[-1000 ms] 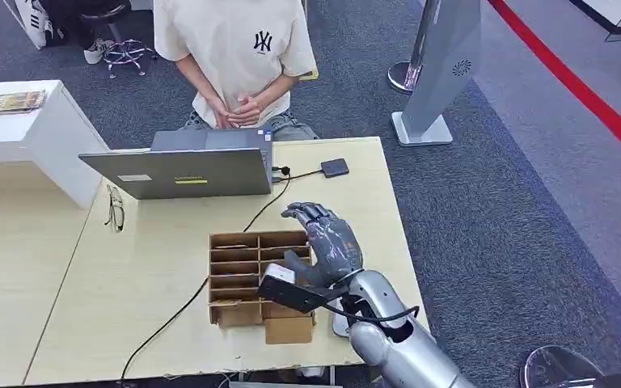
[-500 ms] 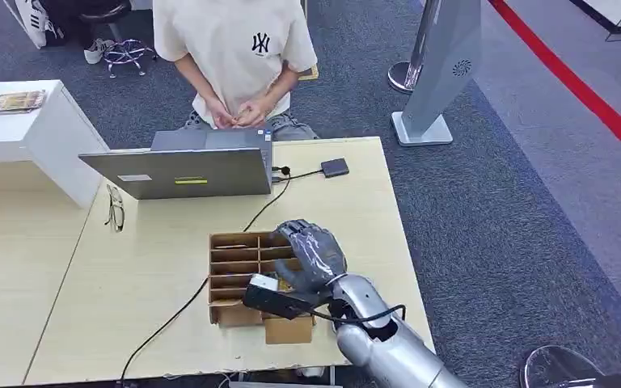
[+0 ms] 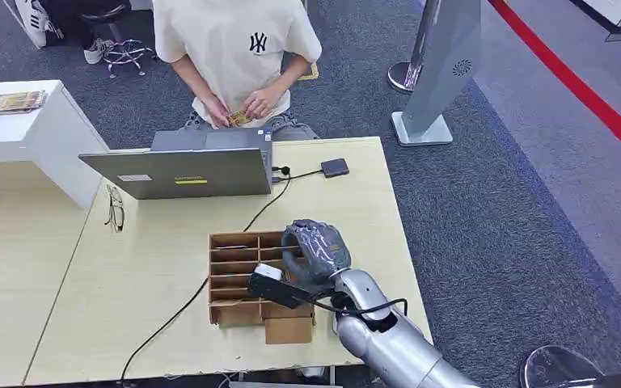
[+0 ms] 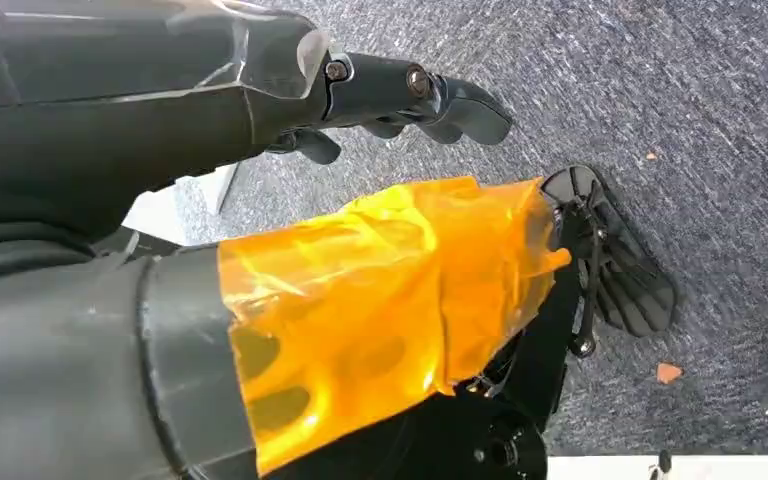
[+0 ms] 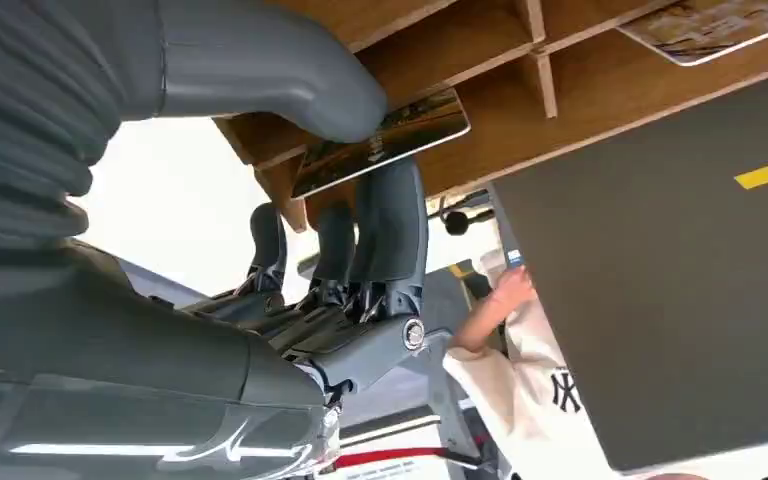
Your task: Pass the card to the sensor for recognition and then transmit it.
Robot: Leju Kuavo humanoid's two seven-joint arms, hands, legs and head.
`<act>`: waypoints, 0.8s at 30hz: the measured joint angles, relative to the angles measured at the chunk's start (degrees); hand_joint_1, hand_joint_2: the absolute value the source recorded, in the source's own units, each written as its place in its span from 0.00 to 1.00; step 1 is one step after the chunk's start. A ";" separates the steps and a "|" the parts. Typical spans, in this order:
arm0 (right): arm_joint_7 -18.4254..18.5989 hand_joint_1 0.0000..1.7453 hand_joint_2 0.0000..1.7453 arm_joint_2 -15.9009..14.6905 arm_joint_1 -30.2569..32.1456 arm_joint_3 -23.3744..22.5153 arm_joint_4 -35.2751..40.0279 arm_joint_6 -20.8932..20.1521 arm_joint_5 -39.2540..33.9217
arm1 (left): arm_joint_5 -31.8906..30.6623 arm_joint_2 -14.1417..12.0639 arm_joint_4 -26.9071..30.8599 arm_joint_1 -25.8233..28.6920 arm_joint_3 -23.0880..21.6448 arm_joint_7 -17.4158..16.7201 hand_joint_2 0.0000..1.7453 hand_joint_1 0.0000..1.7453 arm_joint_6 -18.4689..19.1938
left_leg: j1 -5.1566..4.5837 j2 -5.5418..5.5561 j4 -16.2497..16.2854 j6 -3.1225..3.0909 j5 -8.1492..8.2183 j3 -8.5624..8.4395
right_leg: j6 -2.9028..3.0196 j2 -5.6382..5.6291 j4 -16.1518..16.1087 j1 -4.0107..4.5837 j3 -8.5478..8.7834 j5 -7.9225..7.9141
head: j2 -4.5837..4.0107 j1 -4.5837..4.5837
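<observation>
My right hand (image 3: 315, 250) hangs over the right side of the brown cardboard card organizer (image 3: 233, 268), fingers curled down into a compartment. In the right wrist view the thumb (image 5: 290, 70) and the dark fingers (image 5: 390, 230) pinch a card (image 5: 380, 145) at the edge of a slot. Another card (image 5: 720, 25) lies in a neighbouring slot. The sensor (image 3: 335, 167), a small black box, sits at the table's far right, cabled to the laptop (image 3: 186, 171). My left hand (image 4: 360, 260), thumb wrapped in orange tape, hangs over grey carpet and holds nothing.
A person in a cream shirt (image 3: 234, 48) sits behind the laptop, holding a small card (image 3: 238, 118) in both hands. Glasses (image 3: 114, 208) lie left of the organizer. A black cable (image 3: 178, 311) crosses the table. A white cabinet (image 3: 24, 129) stands at the left.
My right hand has moved left and down onto the organizer, its fingers curling into a compartment around a card. The person's hands now show a card.
</observation>
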State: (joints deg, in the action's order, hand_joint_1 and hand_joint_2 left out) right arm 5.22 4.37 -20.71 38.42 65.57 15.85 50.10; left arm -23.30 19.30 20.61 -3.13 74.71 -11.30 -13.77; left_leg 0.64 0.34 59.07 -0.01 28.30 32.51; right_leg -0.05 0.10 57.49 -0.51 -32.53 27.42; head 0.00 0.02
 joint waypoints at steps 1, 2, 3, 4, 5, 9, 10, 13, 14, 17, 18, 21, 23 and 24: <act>0.00 0.62 1.00 0.00 -0.04 0.00 -0.11 0.00 0.13 | 0.07 0.00 0.00 0.00 -0.15 0.00 0.00 0.00 0.00 | 0.00 0.00 0.00 0.00 0.00 0.00 | 0.00 0.00 0.00 0.00 0.00 0.00 | 0.00 0.00; 0.00 0.64 1.00 0.00 -0.09 -0.02 -0.26 0.00 0.22 | 0.15 0.00 0.00 -0.01 -0.31 0.00 0.00 0.00 0.00 | 0.00 0.00 0.00 0.00 0.00 0.00 | 0.00 0.00 0.00 0.00 0.00 0.00 | 0.00 0.00; 0.00 0.68 1.00 0.00 -0.14 -0.04 -0.39 0.00 0.35 | 0.24 0.00 0.00 -0.01 -0.39 -0.02 0.00 0.00 -0.02 | 0.00 0.00 0.00 0.00 0.00 0.00 | 0.00 0.00 0.00 0.00 0.00 0.00 | 0.00 0.00; 0.00 0.70 1.00 0.00 -0.19 -0.09 -0.48 0.00 0.46 | 0.35 0.00 0.00 -0.01 -0.48 -0.02 0.00 0.00 -0.02 | 0.00 0.00 0.00 0.00 0.00 0.00 | 0.00 0.00 0.00 0.00 0.00 0.00 | 0.00 0.00; 0.00 0.76 1.00 0.00 -0.26 -0.13 -0.59 0.00 0.48 | 0.50 0.00 0.00 -0.01 -0.57 -0.02 0.00 0.00 -0.04 | 0.00 0.00 0.00 0.00 0.00 0.00 | 0.00 0.00 0.00 0.00 0.00 0.00 | 0.00 0.00; 0.00 1.00 1.00 0.00 -0.44 -0.31 -0.94 0.07 0.48 | 1.31 0.00 0.00 -0.01 -0.85 -0.04 0.00 0.00 -0.20 | 0.00 0.00 0.00 0.00 0.00 0.00 | 0.00 0.01 0.00 0.00 0.00 0.00 | 0.00 0.00; 0.00 1.00 1.00 0.02 -0.54 -0.44 -0.98 0.07 0.48 | 1.57 -0.02 0.00 -0.01 -1.11 -0.07 0.00 0.00 -0.30 | 0.00 0.01 0.00 0.00 0.00 0.00 | 0.00 0.01 0.00 0.00 0.00 0.00 | 0.00 0.00; 0.00 1.00 1.00 0.02 -0.74 -0.94 -1.22 0.09 0.48 | 2.16 -0.04 0.00 -0.04 -1.66 -0.15 0.00 0.00 -0.46 | 0.00 0.01 0.00 0.00 0.00 0.00 | 0.00 0.02 0.00 0.00 0.01 0.00 | 0.00 0.00; -0.04 1.00 1.00 0.02 -0.79 -1.01 -1.29 0.11 0.48 | 2.25 -0.04 0.00 -0.04 -1.84 -0.15 0.00 0.00 -0.48 | 0.00 0.01 0.00 0.00 0.00 0.00 | 0.00 0.01 0.00 0.00 0.01 0.00 | 0.00 0.00; -0.07 1.00 1.00 0.02 -0.90 -1.20 -1.42 0.15 0.48 | 2.88 -0.04 0.00 -0.07 -2.27 -0.17 0.00 0.00 -0.57 | 0.00 0.02 0.00 0.00 0.00 0.00 | 0.00 0.02 0.00 0.00 0.01 0.00 | 0.00 0.00; -0.07 1.00 1.00 0.02 -0.91 -1.27 -1.42 0.15 0.48 | 3.23 -0.04 0.00 -0.07 -2.47 -0.17 0.00 0.00 -0.63 | 0.00 0.02 0.00 0.00 0.00 0.00 | 0.00 0.02 0.00 0.00 0.01 0.00 | 0.00 0.00; -0.07 1.00 1.00 0.02 -0.93 -1.51 -1.46 0.18 0.35 | 4.07 -0.07 0.00 -0.09 -3.19 -0.26 0.00 0.00 -0.79 | 0.00 0.02 0.00 0.00 0.00 0.00 | 0.00 0.02 0.00 0.00 0.01 0.00 | 0.00 0.00; -0.09 1.00 1.00 0.02 -0.93 -1.66 -1.46 0.24 0.28 | 4.76 -0.07 0.02 -0.12 -3.67 -0.35 0.00 0.00 -1.09 | 0.00 0.02 0.00 0.00 0.00 0.00 | 0.00 0.02 0.00 0.00 0.01 0.00 | 0.00 0.00; -0.09 1.00 1.00 0.02 -0.92 -1.75 -1.44 0.26 0.00 | 5.09 -0.07 0.00 -0.12 -3.89 -0.35 0.00 0.00 -1.20 | 0.00 0.02 0.00 0.00 -0.01 0.00 | 0.00 0.02 0.00 0.00 0.01 0.00 | 0.00 0.00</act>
State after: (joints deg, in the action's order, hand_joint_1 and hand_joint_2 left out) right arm 5.14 4.39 -21.63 36.68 64.13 16.11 50.09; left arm -18.21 19.23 20.61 -3.25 70.82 -11.65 -14.97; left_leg 0.64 0.36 59.07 -0.01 28.30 32.51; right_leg -0.05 0.12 57.49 -0.51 -32.52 27.42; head 0.00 0.02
